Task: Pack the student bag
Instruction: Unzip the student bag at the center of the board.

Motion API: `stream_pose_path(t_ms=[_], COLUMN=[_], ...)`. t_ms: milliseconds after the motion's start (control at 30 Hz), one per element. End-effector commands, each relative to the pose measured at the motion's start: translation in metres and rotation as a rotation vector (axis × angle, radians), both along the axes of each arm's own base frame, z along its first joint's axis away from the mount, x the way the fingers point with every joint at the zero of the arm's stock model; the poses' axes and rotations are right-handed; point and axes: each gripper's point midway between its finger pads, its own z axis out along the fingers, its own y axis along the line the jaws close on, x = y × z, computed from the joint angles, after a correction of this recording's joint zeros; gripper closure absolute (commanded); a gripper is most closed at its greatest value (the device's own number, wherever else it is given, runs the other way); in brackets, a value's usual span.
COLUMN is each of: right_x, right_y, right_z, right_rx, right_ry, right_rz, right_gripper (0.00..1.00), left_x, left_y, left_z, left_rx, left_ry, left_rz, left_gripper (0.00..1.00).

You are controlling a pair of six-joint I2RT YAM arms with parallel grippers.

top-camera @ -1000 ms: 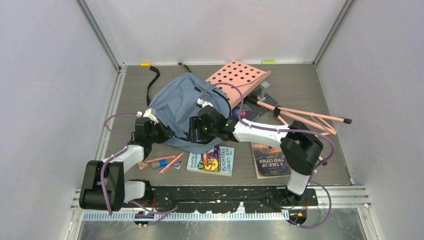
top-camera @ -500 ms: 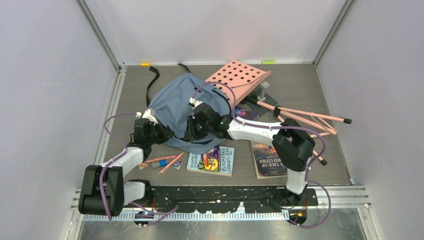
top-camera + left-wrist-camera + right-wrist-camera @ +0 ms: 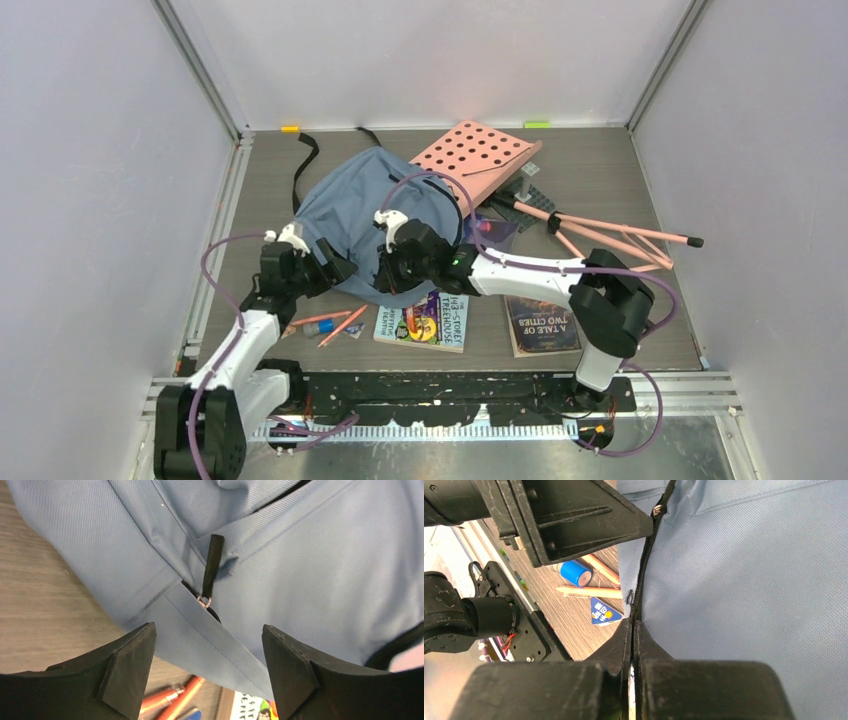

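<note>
The student bag (image 3: 360,200), soft dusty-blue with black straps, lies in the middle of the table. In the left wrist view its fabric (image 3: 310,570) fills the frame, with a black zipper pull (image 3: 212,562) hanging on a small ring. My left gripper (image 3: 207,635) is open just short of that pull, with nothing between its fingers. My right gripper (image 3: 633,625) is shut on the black zipper edge (image 3: 646,550) at the bag's near rim (image 3: 749,580). From above, the left gripper (image 3: 338,268) and right gripper (image 3: 384,275) sit close together at the bag's near edge.
Two books lie near the front: a colourful treehouse book (image 3: 425,322) and a dark one (image 3: 540,320). Orange pencils and a blue cap (image 3: 325,322) lie at the left. A pink perforated board (image 3: 475,155) and thin pink stand legs (image 3: 610,235) lie behind right.
My left gripper has opened, let go of the bag and moved only slightly. My right gripper has shut on the bag's zipper edge.
</note>
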Motion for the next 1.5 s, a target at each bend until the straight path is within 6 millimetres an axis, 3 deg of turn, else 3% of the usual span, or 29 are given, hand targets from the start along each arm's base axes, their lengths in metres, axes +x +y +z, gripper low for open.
stream_pose_path(t_ms=[0,300,700,767,967,1133,1467], right_x=[0.004,-0.009,-0.017,-0.018,-0.021,-0.012,0.002], right_y=[0.006,0.008,0.006,0.005,-0.006,-0.028,-0.074], right_z=[0.04,0.05,0.048,0.047,0.051,0.051,0.065], right_rx=[0.081,0.065,-0.016,-0.025,-0.073,-0.144,-0.242], right_ry=[-0.161,-0.246,-0.304,-0.306,-0.333,-0.365,-0.415], right_rz=[0.006,0.054,0.077,0.077,0.036,-0.081,-0.289], right_gripper=[0.99,0.99,0.99,0.99,0.99,0.99,0.99], left_x=[-0.017,-0.037,-0.027,-0.024,-0.013,-0.007,-0.012], left_y=[0.0,-0.012,-0.027,-0.032,-0.03,-0.021,0.004], left_z=[0.017,0.002,-0.013,-0.013,-0.008,-0.004,-0.008], left_rx=[-0.063,-0.187,-0.266,-0.294,-0.285,-0.223,-0.107], left_ry=[0.044,0.158,0.221,0.217,0.199,0.189,0.185], left_rz=[0.059,0.094,0.055,0.038,0.046,0.073,0.134], left_gripper=[0.19,0.18,0.17,0.25,0.74,0.99,1.0])
